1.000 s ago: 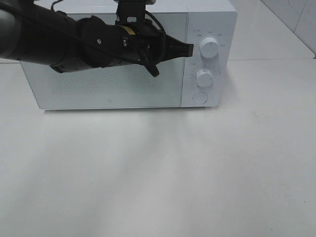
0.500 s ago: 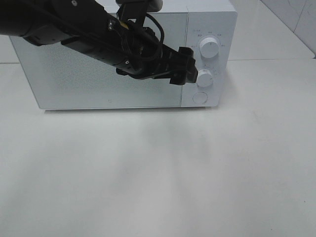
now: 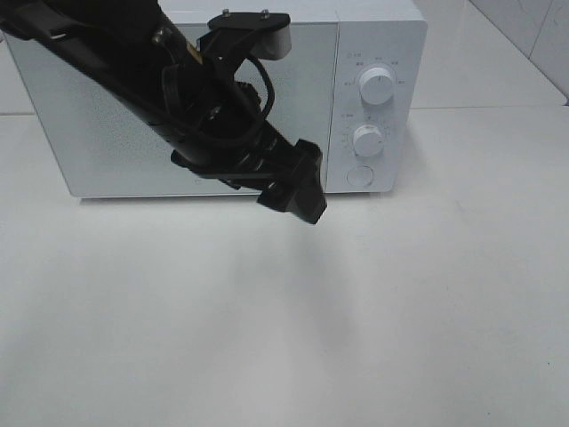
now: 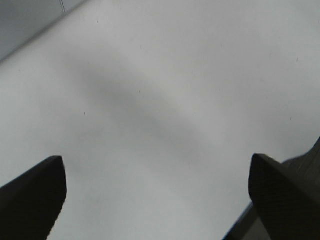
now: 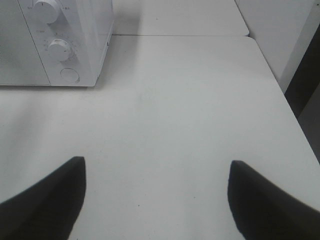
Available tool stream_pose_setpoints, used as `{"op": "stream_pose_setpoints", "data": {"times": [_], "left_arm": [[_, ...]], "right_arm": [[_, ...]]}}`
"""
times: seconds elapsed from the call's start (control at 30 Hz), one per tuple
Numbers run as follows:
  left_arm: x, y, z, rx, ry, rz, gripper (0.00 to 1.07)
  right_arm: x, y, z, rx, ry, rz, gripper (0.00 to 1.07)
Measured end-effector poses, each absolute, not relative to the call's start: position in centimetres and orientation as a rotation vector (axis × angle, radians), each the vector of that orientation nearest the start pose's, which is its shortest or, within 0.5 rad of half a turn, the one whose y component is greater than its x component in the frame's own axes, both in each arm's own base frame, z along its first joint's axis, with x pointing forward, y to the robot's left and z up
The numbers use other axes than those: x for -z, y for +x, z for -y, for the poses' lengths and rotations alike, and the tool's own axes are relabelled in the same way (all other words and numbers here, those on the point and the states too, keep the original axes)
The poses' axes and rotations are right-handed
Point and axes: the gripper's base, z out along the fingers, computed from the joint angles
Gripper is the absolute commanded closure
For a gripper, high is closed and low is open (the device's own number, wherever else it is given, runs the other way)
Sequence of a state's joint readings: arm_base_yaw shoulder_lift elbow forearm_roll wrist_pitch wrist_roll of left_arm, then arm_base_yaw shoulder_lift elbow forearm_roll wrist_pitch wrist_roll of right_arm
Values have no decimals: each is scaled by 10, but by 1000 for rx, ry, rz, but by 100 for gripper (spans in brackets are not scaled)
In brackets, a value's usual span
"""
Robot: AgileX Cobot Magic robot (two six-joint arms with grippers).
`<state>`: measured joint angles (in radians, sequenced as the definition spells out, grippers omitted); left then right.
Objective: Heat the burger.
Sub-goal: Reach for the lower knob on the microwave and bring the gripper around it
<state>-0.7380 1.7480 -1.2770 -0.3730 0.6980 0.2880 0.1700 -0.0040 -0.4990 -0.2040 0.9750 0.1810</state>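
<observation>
The burger is out of view in every frame. The white microwave point(image 3: 89, 151) stands at the back of the table with its door shut. My left gripper point(image 3: 298, 191) hangs in front of the door's lower right corner, pointing down at the table. In the left wrist view the left gripper point(image 4: 157, 200) is open, with only bare tabletop between its fingertips point(image 4: 35, 195). My right gripper point(image 5: 155, 200) is also open and empty, over the table to the right of the microwave point(image 5: 90, 30). It does not show in the exterior view.
The microwave's panel carries an upper dial point(image 3: 377, 87), a lower dial point(image 3: 367, 140) and a round button point(image 3: 359, 175). The white table point(image 3: 356, 311) stretches in front. Its right edge point(image 5: 280, 85) and a dark gap beyond show in the right wrist view.
My left arm has swung down from beside the upper dial to low in front of the door's lower right corner, and its jaws have opened. The right gripper stays as before.
</observation>
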Motion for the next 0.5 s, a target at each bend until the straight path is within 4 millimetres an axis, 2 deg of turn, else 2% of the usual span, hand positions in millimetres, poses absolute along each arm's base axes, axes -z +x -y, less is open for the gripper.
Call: {"op": "stream_pose_setpoints", "data": {"times": [0.1,0.23,0.27,0.3,0.37,0.43,0.47,0.5], "left_arm": [[-241,256,259,528,1096,-2562,16],[-240,257,246,519,1067,-2671,16],[-240,260,237,506,1033,-2733,16],[-240,260,237,506,1033,-2733,16],[-244,267,221,493,957,-2780,16],[-245,269,215,489,927,-2787,16],[-248,271,203,485,871,-2799,16],[-248,271,203,485,871,-2799,16]], "right_arm": [[-285,0,16,8,10,-1940,33],[-285,0,16,8,10,-1940,33],[-285,0,16,8,10,-1940,33],[-285,0,16,8,10,-1940,33],[-285,0,16,8,10,-1940,33],[-285,0,16,8,10,-1940,33],[-285,0,16,8,10,-1940,33],[-285,0,16,8,10,-1940,33]]}}
